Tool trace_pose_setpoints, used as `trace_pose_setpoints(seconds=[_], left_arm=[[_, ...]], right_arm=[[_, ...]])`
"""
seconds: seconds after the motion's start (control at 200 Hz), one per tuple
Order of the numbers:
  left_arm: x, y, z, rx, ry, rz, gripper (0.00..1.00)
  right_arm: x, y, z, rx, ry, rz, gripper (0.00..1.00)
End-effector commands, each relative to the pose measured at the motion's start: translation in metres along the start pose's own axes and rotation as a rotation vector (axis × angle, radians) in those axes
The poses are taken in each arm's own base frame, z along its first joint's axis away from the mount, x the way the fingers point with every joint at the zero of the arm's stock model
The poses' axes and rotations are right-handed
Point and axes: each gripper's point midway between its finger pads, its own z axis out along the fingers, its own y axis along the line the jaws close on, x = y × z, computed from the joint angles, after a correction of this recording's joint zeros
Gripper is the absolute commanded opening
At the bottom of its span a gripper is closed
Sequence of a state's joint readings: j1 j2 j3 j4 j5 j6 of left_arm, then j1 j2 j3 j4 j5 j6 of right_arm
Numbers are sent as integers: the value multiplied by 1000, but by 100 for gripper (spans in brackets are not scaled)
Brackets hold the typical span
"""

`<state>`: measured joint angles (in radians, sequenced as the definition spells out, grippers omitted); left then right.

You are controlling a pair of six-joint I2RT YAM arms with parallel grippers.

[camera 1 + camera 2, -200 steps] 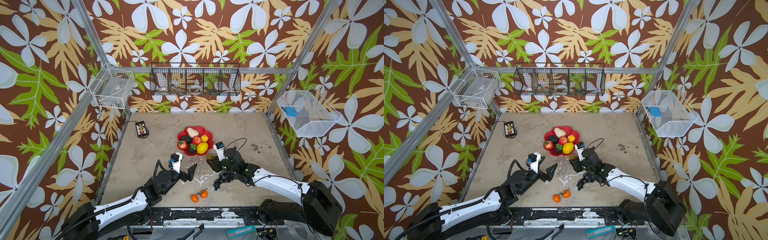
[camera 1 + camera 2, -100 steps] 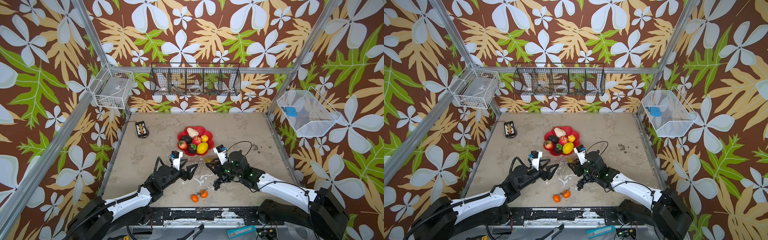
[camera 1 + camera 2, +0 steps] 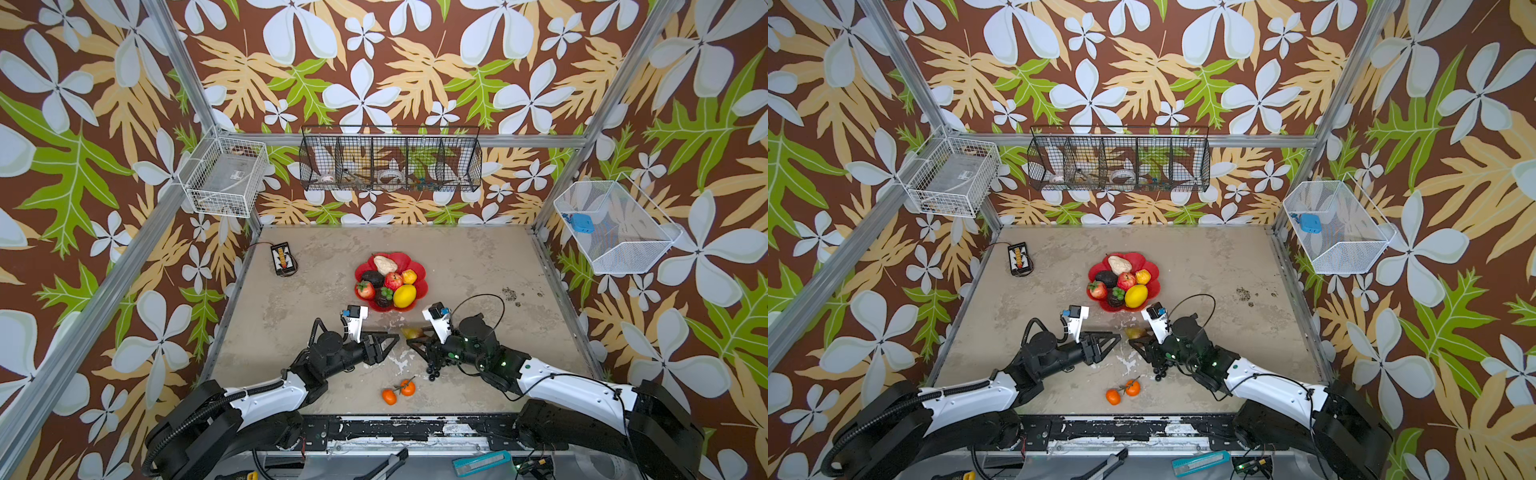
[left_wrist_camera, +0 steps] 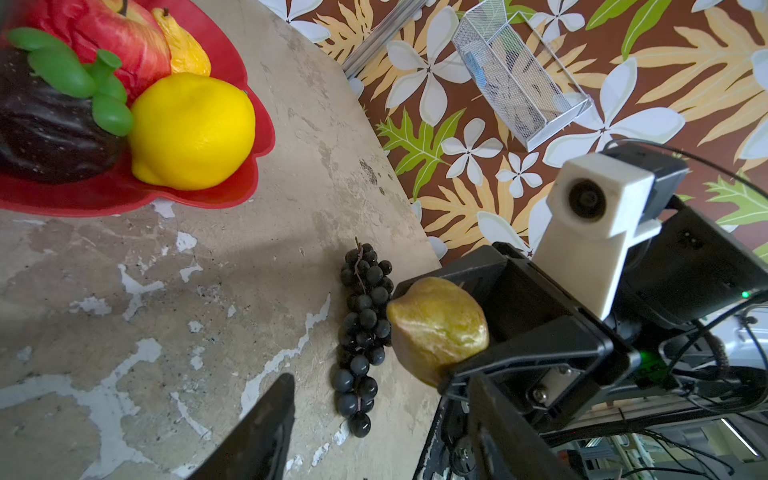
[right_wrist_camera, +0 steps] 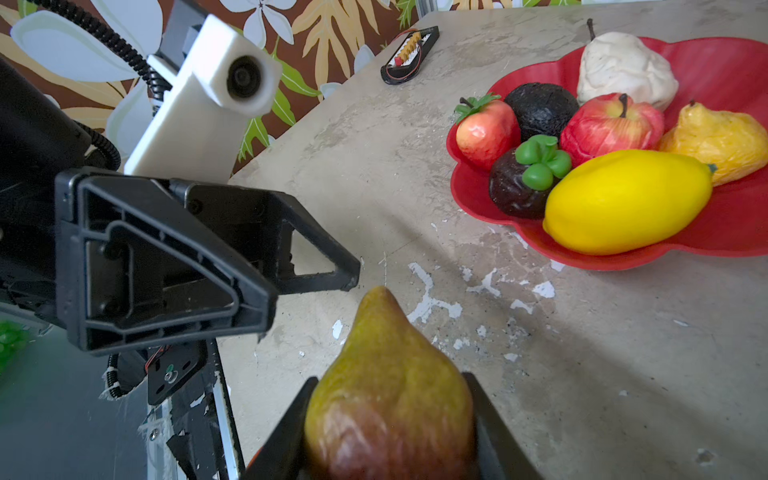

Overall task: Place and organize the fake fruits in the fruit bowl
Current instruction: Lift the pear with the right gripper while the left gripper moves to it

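My left gripper (image 3: 390, 337) had swung in to lower centre, jaws narrowing but empty, nose to nose with my right gripper (image 3: 410, 341), which was clenched on the pear (image 5: 390, 395). The bowl (image 3: 420, 270) sat just above. The grapes (image 4: 361, 332) and oranges (image 3: 399, 390) lay outside it.

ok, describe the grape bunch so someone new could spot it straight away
Find the red fruit bowl in the middle of the table, then come toward the front edge to the right gripper, which grips a greenish pear. On the tabletop just under it lies the grape bunch: a string of small black beads, unlike the two round oranges nearby.
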<state>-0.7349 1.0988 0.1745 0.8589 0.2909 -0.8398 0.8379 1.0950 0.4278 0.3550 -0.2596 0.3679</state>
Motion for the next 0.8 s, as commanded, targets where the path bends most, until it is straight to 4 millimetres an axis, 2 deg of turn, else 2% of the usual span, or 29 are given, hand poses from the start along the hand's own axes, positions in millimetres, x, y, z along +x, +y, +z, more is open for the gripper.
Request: trace_pose_setpoints(seconds=[0.0, 0.29, 0.796], left_arm=[[-7, -11, -2, 39, -19, -57, 65], [-11, -11, -3, -2, -14, -68, 56], [-11, -25, -10, 65, -13, -108, 39]], right_arm=[[-13, 10, 0, -19, -63, -18, 43], [-14, 33, 1, -60, -86, -59, 44], [-20, 41, 4, -48, -109, -92, 43]])
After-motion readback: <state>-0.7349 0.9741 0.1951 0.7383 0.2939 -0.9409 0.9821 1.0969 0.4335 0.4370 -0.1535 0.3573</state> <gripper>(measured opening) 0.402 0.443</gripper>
